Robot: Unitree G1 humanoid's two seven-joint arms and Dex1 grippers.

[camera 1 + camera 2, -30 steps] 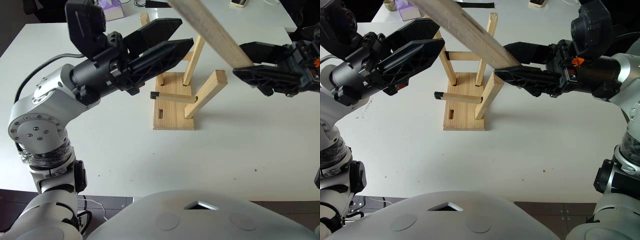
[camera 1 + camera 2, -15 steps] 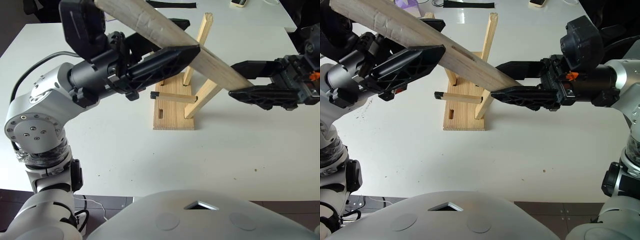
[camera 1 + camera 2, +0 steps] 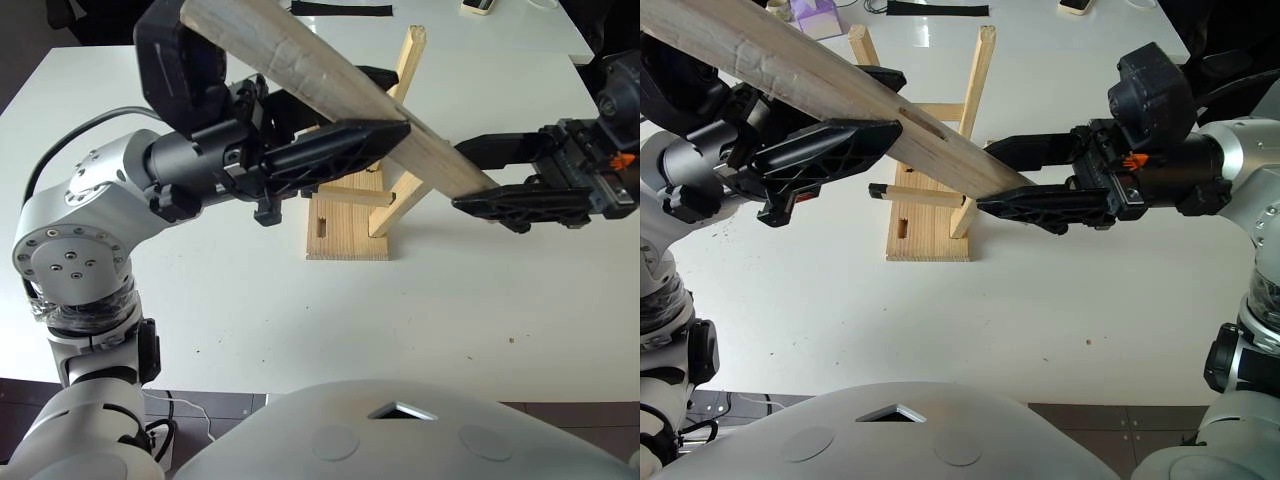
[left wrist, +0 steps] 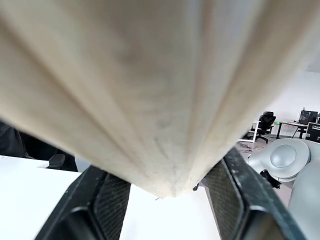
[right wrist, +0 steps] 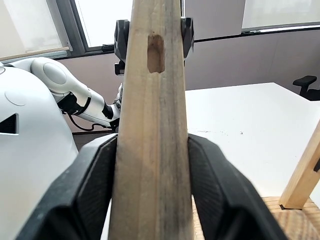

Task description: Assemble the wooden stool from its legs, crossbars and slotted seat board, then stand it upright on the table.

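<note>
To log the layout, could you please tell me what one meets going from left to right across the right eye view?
Left tool → seat board with its fitted legs → right tool. The wooden piece held slanting across all of them is left out.

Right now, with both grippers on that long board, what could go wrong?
The long board crosses in front of the tall leg of the half-built stool; a swing could topple it. Also, the left gripper and right gripper both clamp the board, so uneven pulls might twist it free.
</note>
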